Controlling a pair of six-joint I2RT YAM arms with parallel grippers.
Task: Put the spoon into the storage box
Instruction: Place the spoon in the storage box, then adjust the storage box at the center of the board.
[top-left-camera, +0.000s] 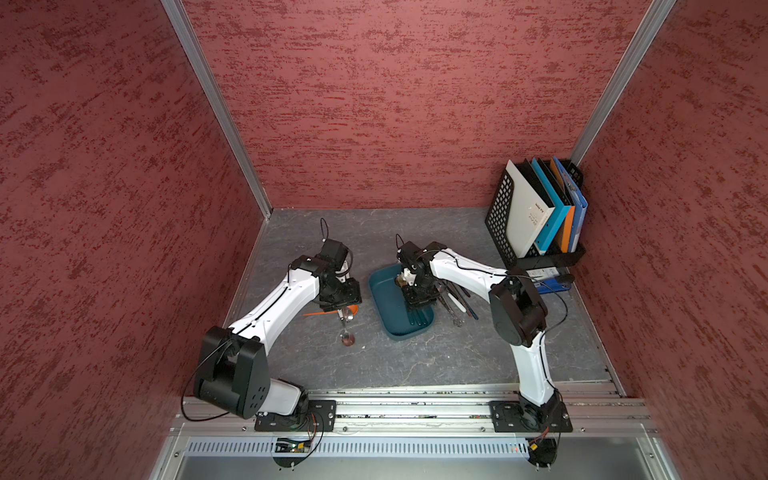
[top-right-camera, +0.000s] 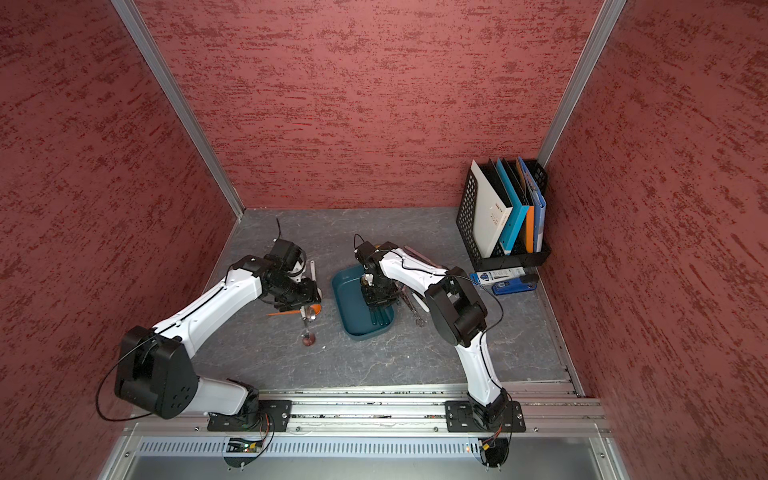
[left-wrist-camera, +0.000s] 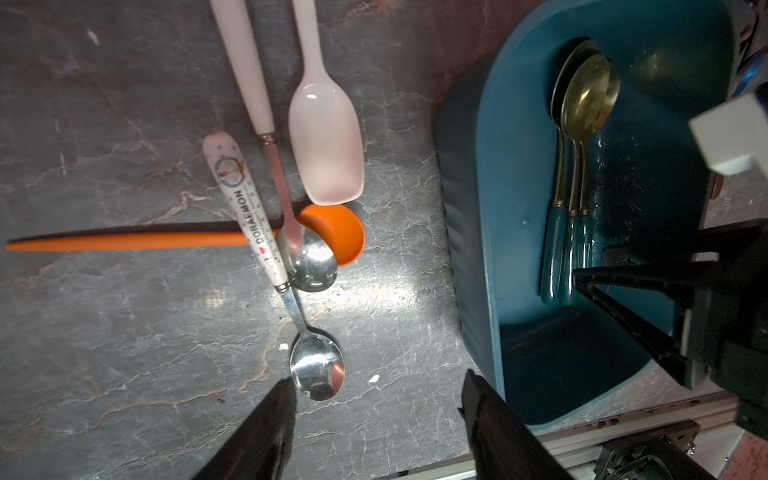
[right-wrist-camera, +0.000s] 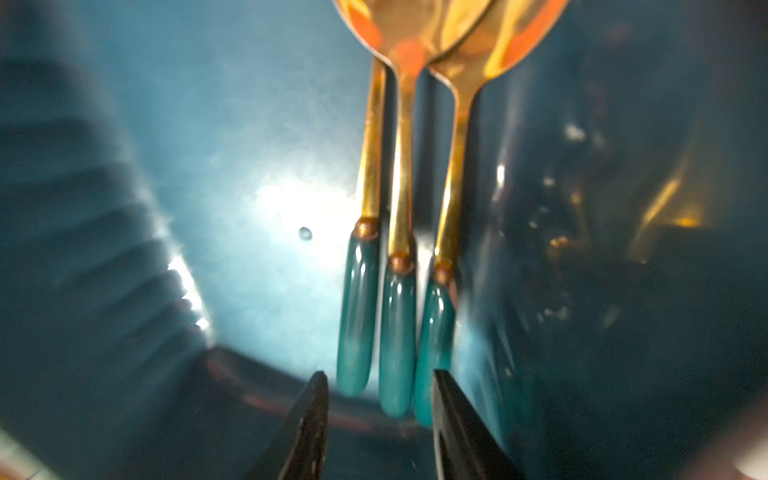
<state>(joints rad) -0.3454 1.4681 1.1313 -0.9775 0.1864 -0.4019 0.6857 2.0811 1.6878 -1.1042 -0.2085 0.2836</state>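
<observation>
Right gripper (right-wrist-camera: 378, 380): jaws stood apart, low inside the storage box (right-wrist-camera: 249, 166), flanking the tips of the teal handles. They clamped none of them and held nothing.
Spoons in the box: three gold spoons with teal handles (right-wrist-camera: 397, 291) lay side by side on the box floor, bowls overlapping, close to one long wall.
Left gripper (left-wrist-camera: 380, 390): jaws apart and empty, hovering over the table (left-wrist-camera: 124, 353) beside the box. One finger (left-wrist-camera: 282, 399) was just beside the bowl of the Doraemon spoon (left-wrist-camera: 266, 232).
Spoons outside the box: four in a loose pile near the box. The Doraemon spoon and a pink-handled metal spoon (left-wrist-camera: 286, 199) lay across the orange spoon (left-wrist-camera: 332, 232), and a pale pink plastic spoon (left-wrist-camera: 326, 145) touched the orange bowl.
Far side of the box: a cluster of slim utensils (top-left-camera: 455, 301) lay on the table, too dark to tell whether any were spoons.
Done: three spoons placed.
Left: at least four to move, probably starting with the Doraemon spoon, since it lay nearest the open left jaws.
</observation>
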